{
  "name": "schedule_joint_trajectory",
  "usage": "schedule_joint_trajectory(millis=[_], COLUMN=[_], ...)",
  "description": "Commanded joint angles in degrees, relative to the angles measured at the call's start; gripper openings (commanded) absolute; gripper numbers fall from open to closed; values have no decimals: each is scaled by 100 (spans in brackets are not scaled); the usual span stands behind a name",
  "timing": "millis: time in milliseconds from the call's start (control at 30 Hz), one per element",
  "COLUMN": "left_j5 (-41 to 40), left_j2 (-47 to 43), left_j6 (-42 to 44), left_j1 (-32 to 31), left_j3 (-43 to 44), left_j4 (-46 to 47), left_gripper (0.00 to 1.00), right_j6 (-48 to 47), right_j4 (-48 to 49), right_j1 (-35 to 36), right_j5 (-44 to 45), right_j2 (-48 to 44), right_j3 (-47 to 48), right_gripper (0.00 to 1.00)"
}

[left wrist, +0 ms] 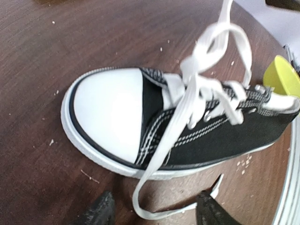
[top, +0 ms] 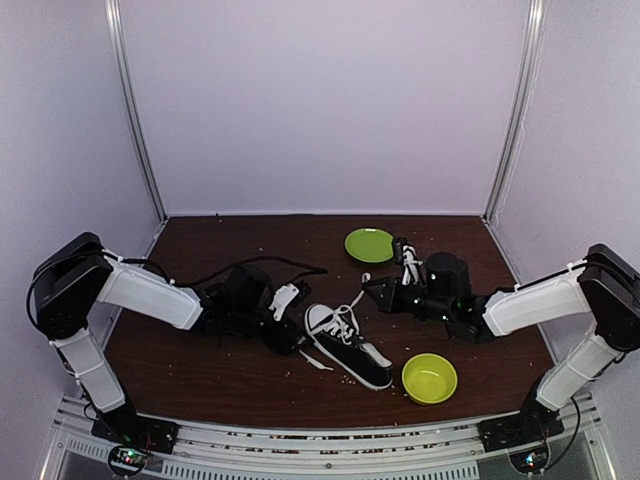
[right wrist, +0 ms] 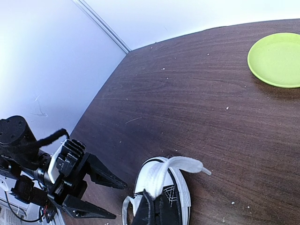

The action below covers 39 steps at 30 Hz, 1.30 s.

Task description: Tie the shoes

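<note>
The black shoe (top: 347, 348) with a white toe cap (left wrist: 110, 115) lies mid-table, its toe toward the left arm. My left gripper (left wrist: 156, 199) is open, low beside the shoe's side, its dark fingers (left wrist: 101, 212) set wide apart. A loose stretch of white lace (left wrist: 154, 213) curls on the table between them, gripped by neither. My right gripper (right wrist: 157, 202) hovers above the shoe, shut on a loop of white lace (right wrist: 180, 168) that it holds up. In the top view the left gripper (top: 293, 325) and the right gripper (top: 373, 290) flank the shoe.
A green plate (top: 369, 245) lies at the back, behind the right gripper. A green bowl (top: 429, 378) stands right by the shoe's heel, near the front edge. Small crumbs dot the brown table (top: 220, 370). White walls close in on three sides.
</note>
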Motion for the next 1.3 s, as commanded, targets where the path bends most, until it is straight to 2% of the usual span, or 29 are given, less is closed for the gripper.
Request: schedule_joint_trajectory(millis=[0,100,267,333,433,567,900,1033,1267], left_j5=[-284,-408,-720,-890,-1267,-1583,-1409,-978,72], left_j2=[216,396,692,774,768,404,-1299,-1931,-2058], left_j6=[106,139,236,217,104,-134,-1313,-1603,-2638], left_j1=[-38,-136,-234,-244,-270,-320,-473,-473,-473], left_j3=[-60,12,250,306,291,47,-914,-1137,-1521], left_j4=[-13,-33,-293,-351,-429,-539,-1477,-2065,-2500], left_gripper=[57,46,37,25,0,0,0,0,0], right_j6=[-59,-54,-67,-57,-58,-38,142,210,288], right_j4=[-20,-2,15,50,82,-71,-1245,-1881,-2583], right_j1=[7,9,3,2,6,5,-10,-60,-260], right_j5=[106,96,96,100,198,621,2243,2624,3056], right_j2=[-101,-90,-82,-104,-175,-387,-1152,-1451,-1890], right_j3=[-12,4,6,-32,-101,-242,-692,-822,-1141], right_gripper=[0,0,0,0,0,0,0,0,0])
